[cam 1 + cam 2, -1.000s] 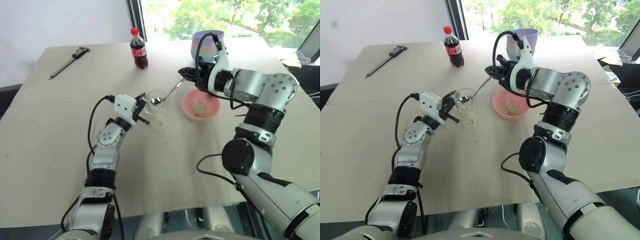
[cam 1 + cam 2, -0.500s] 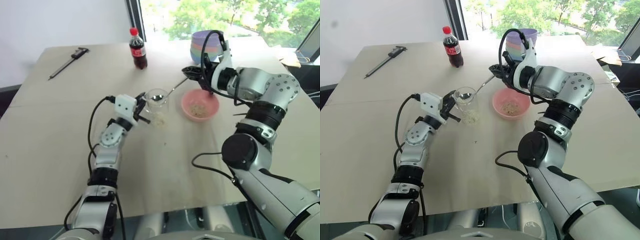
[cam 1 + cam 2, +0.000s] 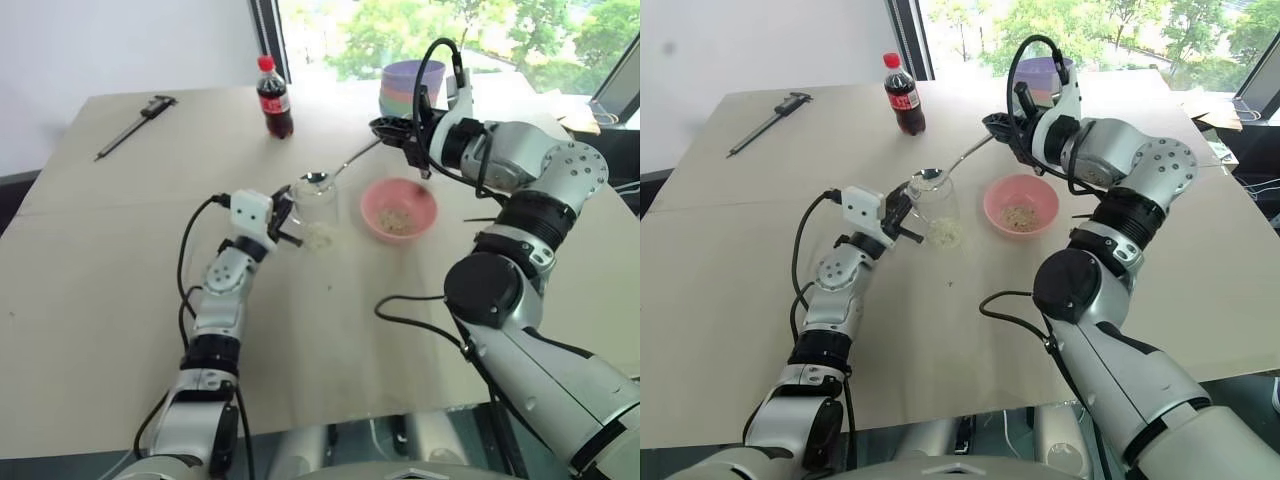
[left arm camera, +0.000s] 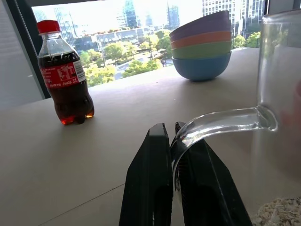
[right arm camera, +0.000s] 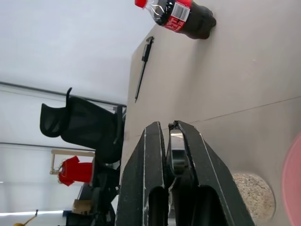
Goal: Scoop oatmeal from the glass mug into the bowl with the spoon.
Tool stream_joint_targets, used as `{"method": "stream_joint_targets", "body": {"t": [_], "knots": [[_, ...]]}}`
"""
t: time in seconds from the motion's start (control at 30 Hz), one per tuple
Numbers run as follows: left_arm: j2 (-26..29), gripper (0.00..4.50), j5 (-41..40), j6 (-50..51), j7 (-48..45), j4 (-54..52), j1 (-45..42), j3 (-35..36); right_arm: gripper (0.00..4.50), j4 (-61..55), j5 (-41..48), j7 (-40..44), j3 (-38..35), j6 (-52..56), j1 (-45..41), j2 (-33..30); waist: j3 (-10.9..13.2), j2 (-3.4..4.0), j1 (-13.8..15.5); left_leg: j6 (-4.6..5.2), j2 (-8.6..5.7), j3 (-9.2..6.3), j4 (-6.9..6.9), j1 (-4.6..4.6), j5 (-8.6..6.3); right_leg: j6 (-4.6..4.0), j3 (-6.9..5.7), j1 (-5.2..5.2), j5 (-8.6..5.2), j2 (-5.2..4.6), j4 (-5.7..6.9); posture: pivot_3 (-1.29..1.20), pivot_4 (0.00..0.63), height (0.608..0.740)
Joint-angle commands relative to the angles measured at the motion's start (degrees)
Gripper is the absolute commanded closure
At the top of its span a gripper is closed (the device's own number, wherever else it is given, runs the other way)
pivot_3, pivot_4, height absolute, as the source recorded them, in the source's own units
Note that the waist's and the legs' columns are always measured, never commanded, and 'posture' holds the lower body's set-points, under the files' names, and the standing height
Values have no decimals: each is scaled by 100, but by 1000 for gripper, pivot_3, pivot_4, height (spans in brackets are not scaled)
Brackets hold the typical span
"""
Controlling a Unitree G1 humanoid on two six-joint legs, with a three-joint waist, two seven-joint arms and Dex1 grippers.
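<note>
Right tool (image 3: 385,127) pinching shiny thin spoon (image 3: 330,172), left tool pinching handle of clear round glass mug (image 3: 314,208)

Wide beige tabletop (image 3: 120,300), faint seam lines running across it. Dark cola bottle with red cap and red label (image 3: 276,97) upright near the far edge, by the black window frame. Long dark caliper-like tool (image 3: 137,124) lying flat at the far left corner, well apart from the bottle. Stack of nested bowls, purple on top, then orange-pink, green, blue at the bottom (image 4: 201,45), at the far right by the window. Black office chair (image 5: 82,127) beyond the table's edge. Green trees outside.
</note>
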Motion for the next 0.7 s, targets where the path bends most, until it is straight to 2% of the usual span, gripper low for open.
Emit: {"method": "stream_joint_targets", "body": {"t": [0.03,0.2,0.37,0.7], "knots": [[26,4445,-38,-105,10,123,-72,105,4500,-17,260,-121,-214,33,-268,34,0,0,0,0,0,0,0,0,0,0,0,0,0,0,0,0,150,740],[34,4445,-22,-173,-8,250,-105,98,4500,20,346,-306,-504,33,-337,-49,0,0,0,0,1,1,0,0,0,0,1,0,0,1,0,0,150,740],[58,4445,-23,-218,-29,362,-126,112,4500,-113,540,-420,-668,33,-55,-165,0,0,0,3,1,1,0,0,-2,0,1,0,0,1,0,0,150,740],[71,4445,-18,-266,-69,447,-42,131,4500,72,509,-272,-717,-31,431,-1028,0,1,-11,11,2,9,-1,3,-6,0,7,2,0,3,-1,0,150,740]]}}
